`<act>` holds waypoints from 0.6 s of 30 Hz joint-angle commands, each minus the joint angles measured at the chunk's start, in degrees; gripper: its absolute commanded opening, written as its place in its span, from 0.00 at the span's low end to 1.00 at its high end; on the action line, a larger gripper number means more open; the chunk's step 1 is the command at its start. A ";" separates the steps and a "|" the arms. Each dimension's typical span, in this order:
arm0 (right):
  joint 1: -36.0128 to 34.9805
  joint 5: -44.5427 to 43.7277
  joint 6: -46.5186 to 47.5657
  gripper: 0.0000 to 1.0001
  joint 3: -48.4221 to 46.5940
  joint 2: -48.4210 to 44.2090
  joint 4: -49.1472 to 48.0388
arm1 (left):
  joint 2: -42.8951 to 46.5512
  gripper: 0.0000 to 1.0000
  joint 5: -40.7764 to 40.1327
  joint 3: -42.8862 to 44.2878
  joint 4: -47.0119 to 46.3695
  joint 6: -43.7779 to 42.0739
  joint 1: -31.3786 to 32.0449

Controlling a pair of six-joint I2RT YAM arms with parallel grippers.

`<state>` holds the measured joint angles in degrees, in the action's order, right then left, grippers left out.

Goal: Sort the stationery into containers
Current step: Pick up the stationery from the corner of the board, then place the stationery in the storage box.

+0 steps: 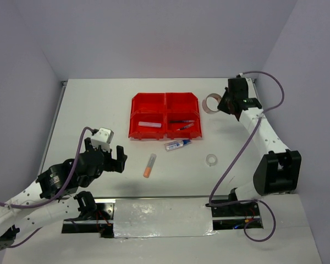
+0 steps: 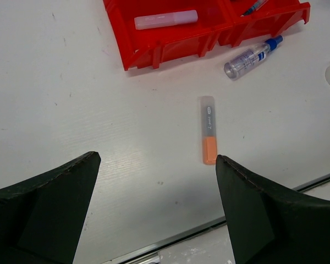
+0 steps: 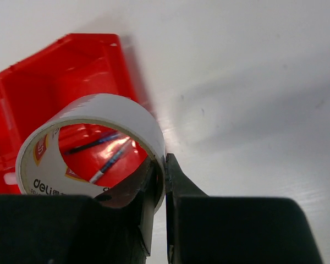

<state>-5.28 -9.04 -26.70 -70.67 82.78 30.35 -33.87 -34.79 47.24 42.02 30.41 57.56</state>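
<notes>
Tape roll (image 3: pixel 110 110) pinched in right claw (image 3: pixel 164 165), red bins (image 3: pixel 71 60) just beyond; left claw (image 2: pixel 157 158) gaping, orange highlighter (image 2: pixel 208 129) ahead.

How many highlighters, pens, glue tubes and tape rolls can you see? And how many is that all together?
Highlighters: 2, the orange highlighter and the pale highlighter
Blue pens: 2
Glue tube: 1
Tape rolls: 2, the small tape roll and the big tape roll in the right gripper
Total: 7
</notes>
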 commanded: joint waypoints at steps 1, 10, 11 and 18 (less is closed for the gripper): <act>-2.36 -0.37 0.95 0.00 -8.14 3.60 3.05 | 0.12 0.99 -1.60 0.83 -0.71 0.88 -0.17; -6.41 -2.57 1.21 0.00 -19.77 11.70 6.48 | -0.15 0.99 -1.78 0.74 -0.62 0.88 -0.17; -6.41 -2.22 1.04 0.00 -19.59 11.53 5.78 | -0.32 0.99 -1.78 0.74 -0.62 0.88 -0.17; -6.41 0.24 2.26 0.00 -21.25 12.48 5.07 | -1.90 0.99 -1.60 1.01 -0.62 0.61 -0.17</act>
<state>-11.42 -10.00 -25.67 -87.85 95.09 36.07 -35.14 -35.35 47.24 42.04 30.44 57.56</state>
